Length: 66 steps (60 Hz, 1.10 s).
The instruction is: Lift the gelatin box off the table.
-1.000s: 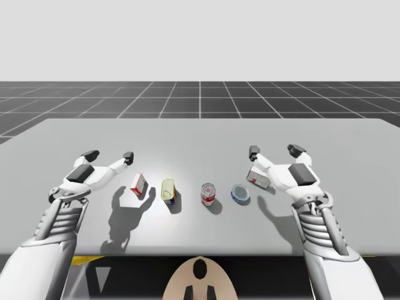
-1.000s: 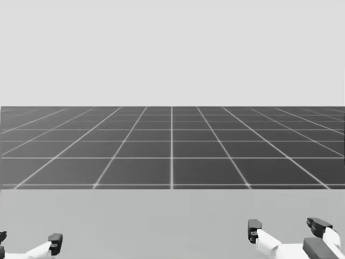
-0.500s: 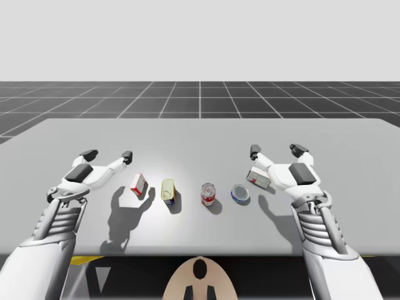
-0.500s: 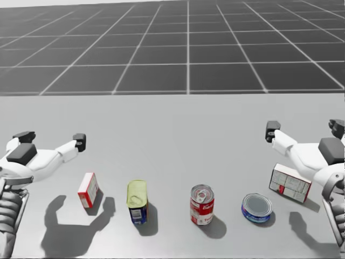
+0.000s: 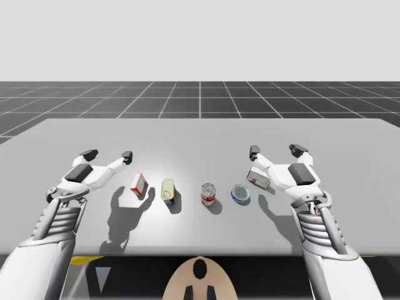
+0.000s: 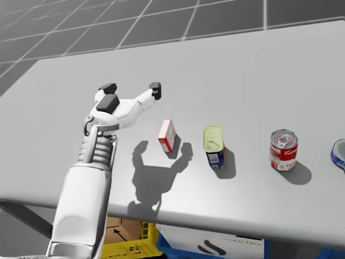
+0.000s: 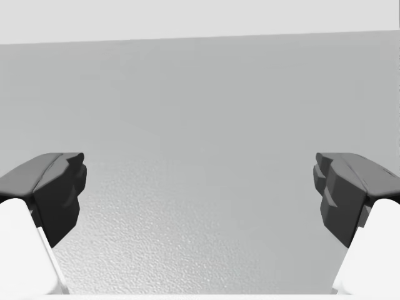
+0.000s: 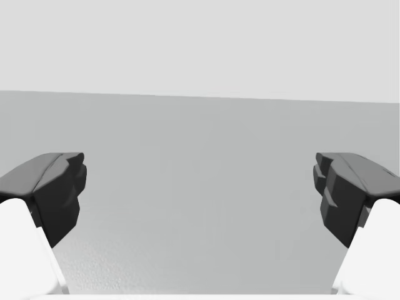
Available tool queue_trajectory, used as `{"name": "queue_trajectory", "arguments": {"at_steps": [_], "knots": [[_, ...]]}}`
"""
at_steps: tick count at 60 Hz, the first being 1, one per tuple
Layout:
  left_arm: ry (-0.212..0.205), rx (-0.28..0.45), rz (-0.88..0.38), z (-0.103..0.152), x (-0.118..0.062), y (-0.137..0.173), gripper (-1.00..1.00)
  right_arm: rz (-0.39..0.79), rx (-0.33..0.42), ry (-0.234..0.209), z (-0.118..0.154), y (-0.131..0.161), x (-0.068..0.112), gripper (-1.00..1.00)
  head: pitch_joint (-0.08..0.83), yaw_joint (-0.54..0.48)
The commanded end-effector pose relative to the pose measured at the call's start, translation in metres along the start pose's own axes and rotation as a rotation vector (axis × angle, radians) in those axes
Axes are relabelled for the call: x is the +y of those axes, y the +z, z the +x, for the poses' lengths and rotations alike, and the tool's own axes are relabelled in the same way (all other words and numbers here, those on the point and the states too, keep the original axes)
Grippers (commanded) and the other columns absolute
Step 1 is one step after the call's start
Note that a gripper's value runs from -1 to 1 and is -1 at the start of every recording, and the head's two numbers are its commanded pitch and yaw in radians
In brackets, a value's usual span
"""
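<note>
Progress: none | small red-and-white gelatin box [image 6: 167, 135] stands on grey surface [image 6: 242, 70], untouched | left end effector [image 6: 131, 88] spread wide, near box | right end effector [image 5: 275, 150] spread wide | remaining: approach, clamp, lift.
</note>
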Motion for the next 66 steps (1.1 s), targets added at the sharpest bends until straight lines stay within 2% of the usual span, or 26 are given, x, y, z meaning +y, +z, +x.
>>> {"name": "queue_trajectory", "arguments": {"at_steps": [1, 11, 14, 29, 36, 45, 51, 54, 57, 66], "knots": [[-0.001, -0.006, -0.006, 0.001, -0.002, 0.001, -1.00, 0.005, 0.004, -0.004, -0.001, 0.000, 0.001, -1.00, 0.665, 0.39], [-0.008, -0.009, -0.022, 0.004, -0.010, 0.008, -1.00, 0.005, 0.004, -0.006, -0.001, 0.000, 0.001, -1.00, 0.663, 0.40], [0.003, 0.003, -0.037, 0.004, -0.014, 0.013, -1.00, 0.003, 0.003, -0.007, -0.001, 0.000, 0.001, -1.00, 0.659, 0.39], [-0.019, 0.132, -0.035, 0.011, -0.020, 0.054, -1.00, -0.002, 0.006, -0.005, -0.002, 0.000, 0.000, -1.00, 0.659, 0.40], [-0.036, 0.189, -0.045, -0.007, -0.025, 0.067, -1.00, -0.003, 0.007, -0.004, -0.002, 0.000, 0.000, -1.00, 0.658, 0.40], [-0.024, 0.270, -0.061, -0.036, -0.029, 0.069, -1.00, -0.004, 0.006, 0.004, -0.002, 0.000, 0.000, -1.00, 0.660, 0.40], [-0.017, 0.311, -0.064, -0.051, -0.032, 0.063, -1.00, -0.005, 0.007, 0.004, -0.002, -0.001, -0.001, -1.00, 0.660, 0.41], [-0.027, 0.311, -0.052, -0.057, -0.033, 0.059, -1.00, -0.006, 0.008, 0.003, -0.002, -0.001, -0.001, -1.00, 0.661, 0.41], [-0.013, 0.328, -0.055, -0.062, -0.034, 0.054, -1.00, -0.007, 0.008, 0.003, -0.002, -0.001, -0.001, -1.00, 0.662, 0.40], [-0.012, 0.374, -0.043, -0.072, -0.035, 0.039, -1.00, -0.007, 0.010, 0.003, -0.002, -0.001, -0.001, -1.00, 0.666, 0.40]]}}
